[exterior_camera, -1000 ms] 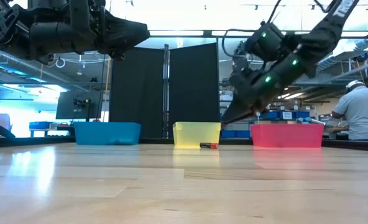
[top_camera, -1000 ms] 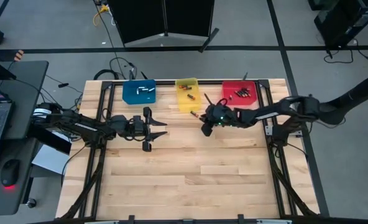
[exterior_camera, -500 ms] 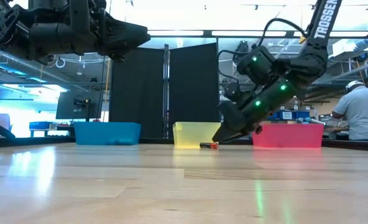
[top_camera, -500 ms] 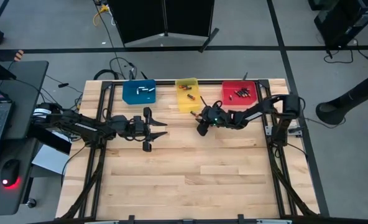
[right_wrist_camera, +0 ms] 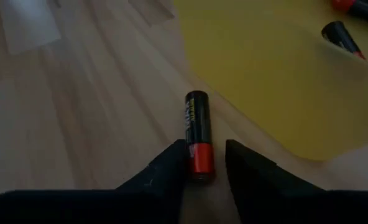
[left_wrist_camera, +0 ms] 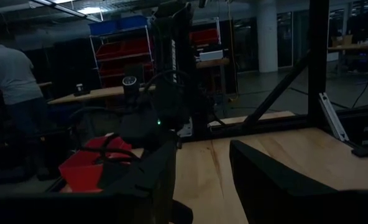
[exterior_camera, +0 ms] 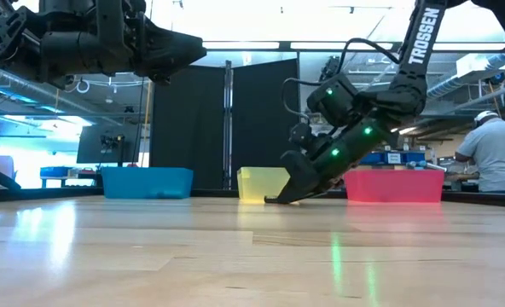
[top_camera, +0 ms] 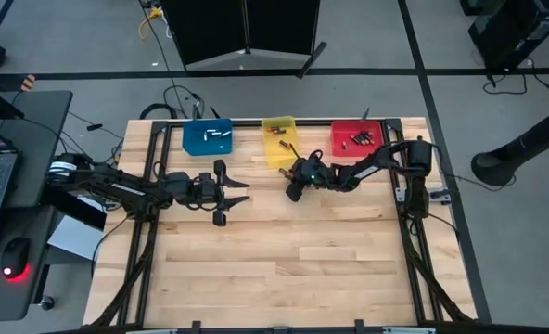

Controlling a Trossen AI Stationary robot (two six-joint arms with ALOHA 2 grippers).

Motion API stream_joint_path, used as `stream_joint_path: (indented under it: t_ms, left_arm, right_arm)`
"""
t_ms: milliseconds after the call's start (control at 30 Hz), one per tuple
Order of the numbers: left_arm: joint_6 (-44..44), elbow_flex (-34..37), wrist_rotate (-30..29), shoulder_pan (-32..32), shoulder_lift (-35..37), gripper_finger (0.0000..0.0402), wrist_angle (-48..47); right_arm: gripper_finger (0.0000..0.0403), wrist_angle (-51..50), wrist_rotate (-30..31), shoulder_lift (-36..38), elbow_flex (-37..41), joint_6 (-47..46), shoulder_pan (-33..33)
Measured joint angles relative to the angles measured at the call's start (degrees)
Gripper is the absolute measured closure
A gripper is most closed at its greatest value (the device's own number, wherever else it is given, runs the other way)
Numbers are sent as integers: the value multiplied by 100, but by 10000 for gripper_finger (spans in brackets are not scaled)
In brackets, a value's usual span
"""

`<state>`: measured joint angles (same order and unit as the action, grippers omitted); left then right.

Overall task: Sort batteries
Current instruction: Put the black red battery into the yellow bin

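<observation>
Right gripper (right_wrist_camera: 206, 163) reaching down to the tabletop (top_camera: 284, 250) just in front of the yellow bin (top_camera: 277, 139), fingers (right_wrist_camera: 165, 171) parted and straddling the red end of a loose battery (right_wrist_camera: 197, 132). Not pinching it: battery lying flat on the wood, black end pointing away from the gripper, just beside the yellow bin's wall. In the low view, fingertips touching down at the tabletop before the yellow bin (exterior_camera: 268, 183).

Left gripper (top_camera: 237, 191) hanging above the tabletop, well apart from the bins, jaws partly open and holding nothing.

Blue bin (top_camera: 207, 136), yellow bin and red bin (top_camera: 356, 138) standing in a row along the far edge. Pale cells lying in the blue bin, three cells (right_wrist_camera: 339, 32) showing in the yellow bin, a cluster of dark batteries (top_camera: 360, 139) resting in the red bin.

Person (exterior_camera: 500, 153) standing in the room behind the tabletop, back turned.
</observation>
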<state>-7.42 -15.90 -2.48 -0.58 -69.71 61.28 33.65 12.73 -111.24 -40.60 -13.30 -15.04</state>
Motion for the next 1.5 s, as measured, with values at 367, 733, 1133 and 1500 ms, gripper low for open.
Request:
stream_joint_path:
  t_ms: [367,733,1133,1500]
  left_arm:
    - [0,0,-7,-1,0,241,-12]
    - [0,0,-66,-1,0,241,-7]
    - [2,0,-63,-2,0,241,4]
    - [4,0,-61,0,0,241,1]
  right_arm:
    - [341,-187,36,631,14,-265,203]
    - [341,-440,105,817,21,-495,23]
    - [341,-413,-266,817,-599,-209,111]
    - [341,-4226,-78,819,-2740,397,-412]
